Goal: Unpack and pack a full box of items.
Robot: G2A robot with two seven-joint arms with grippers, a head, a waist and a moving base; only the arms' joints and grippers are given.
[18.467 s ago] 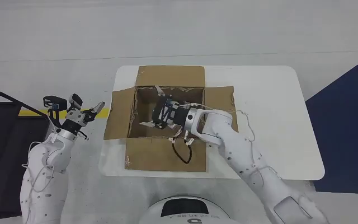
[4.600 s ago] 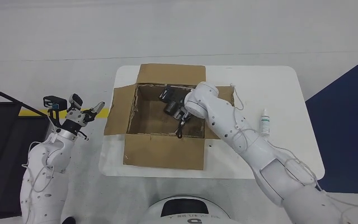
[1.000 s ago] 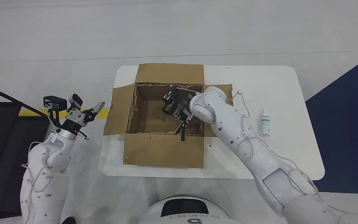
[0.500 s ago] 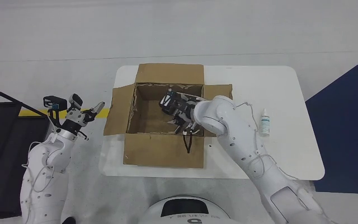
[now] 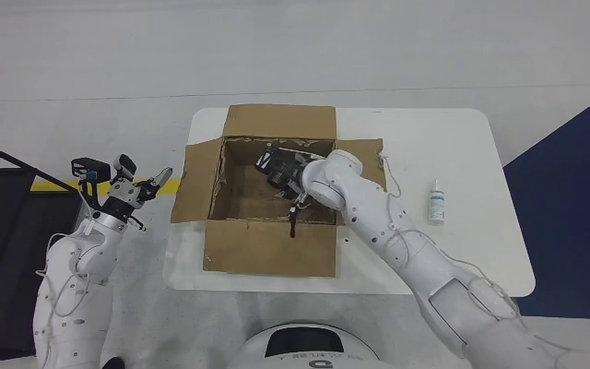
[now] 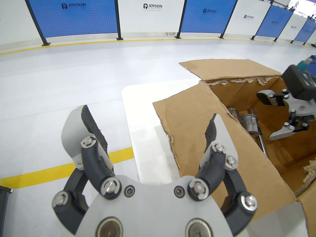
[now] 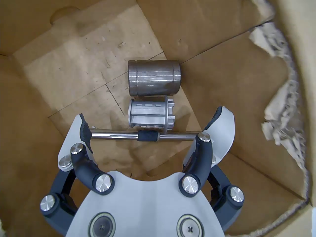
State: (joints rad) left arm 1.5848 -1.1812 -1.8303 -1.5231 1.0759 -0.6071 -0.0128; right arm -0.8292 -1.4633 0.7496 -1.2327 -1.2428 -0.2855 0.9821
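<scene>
The right arm has bent further over since half a second ago, carrying the right gripper (image 5: 269, 166) toward the far-left part of the open brown cardboard box (image 5: 267, 247). Beyond the white table's (image 5: 442, 138) left edge the left gripper (image 5: 146, 172) hangs on a raised forearm, claw spread, empty. Inside the box the right claw is spread too, above a thin shiny metal rod (image 7: 116, 136), a pale slotted metal cylinder (image 7: 148, 114) and a dark smooth steel cylinder (image 7: 153, 78), all side by side on the floor. A small clear bottle (image 5: 436, 201) lies right of the box.
</scene>
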